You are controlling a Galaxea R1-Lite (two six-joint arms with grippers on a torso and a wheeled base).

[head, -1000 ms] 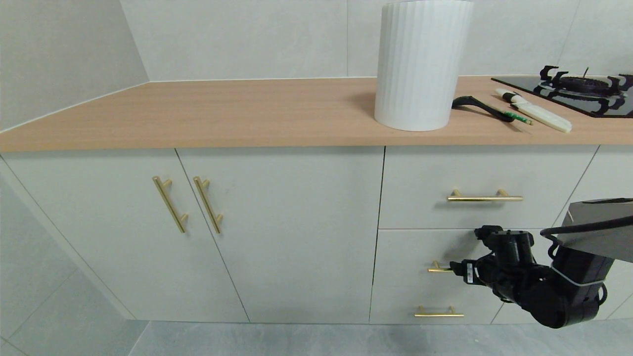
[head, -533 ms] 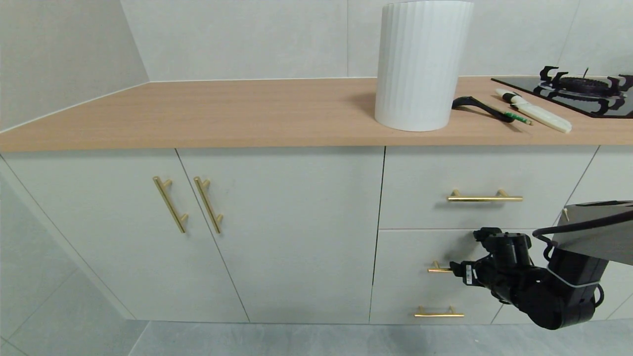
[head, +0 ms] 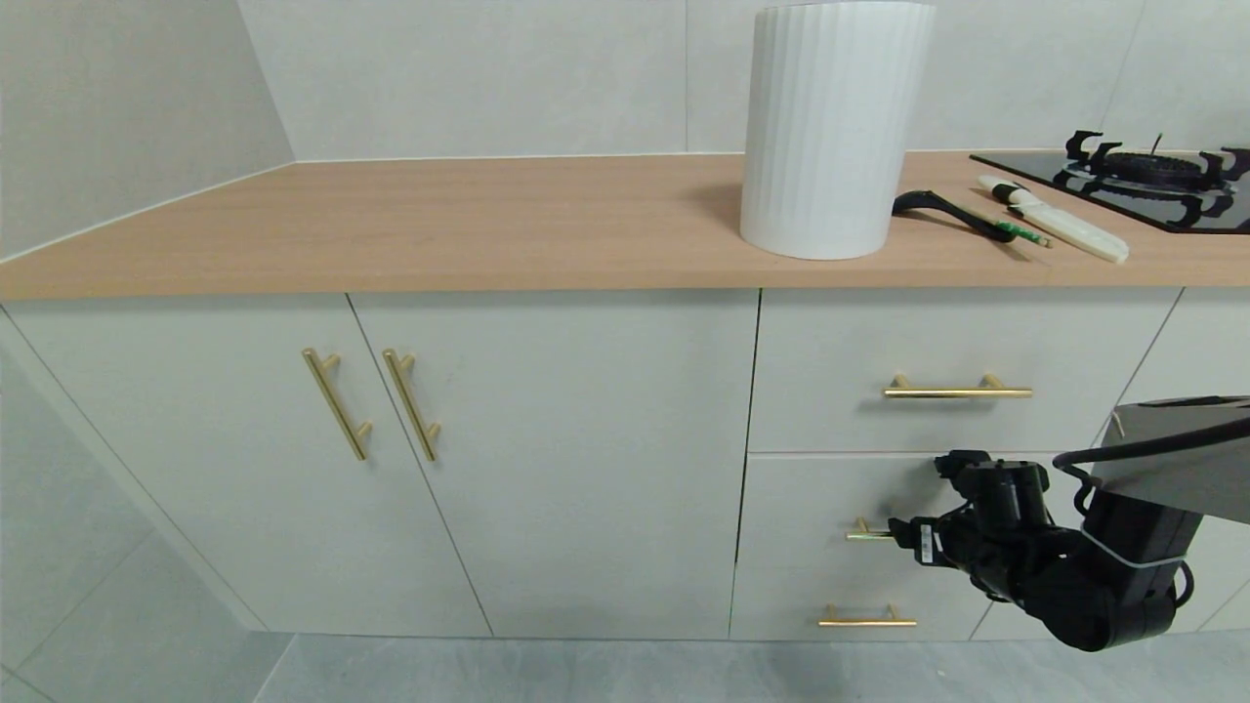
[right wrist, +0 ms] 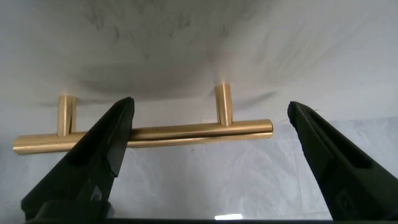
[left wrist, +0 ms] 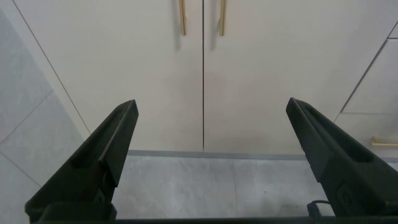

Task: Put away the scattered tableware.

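Well, the right gripper (right wrist: 209, 102) is wide apart at the drawer handle (right wrist: 143, 134); a weak pinch could slip off. The tableware (head: 1055, 223) lies on the counter (head: 488, 225) by the white jar (head: 830, 127)

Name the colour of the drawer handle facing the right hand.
Shiny gold: the drawer handle shows best in the right wrist view.
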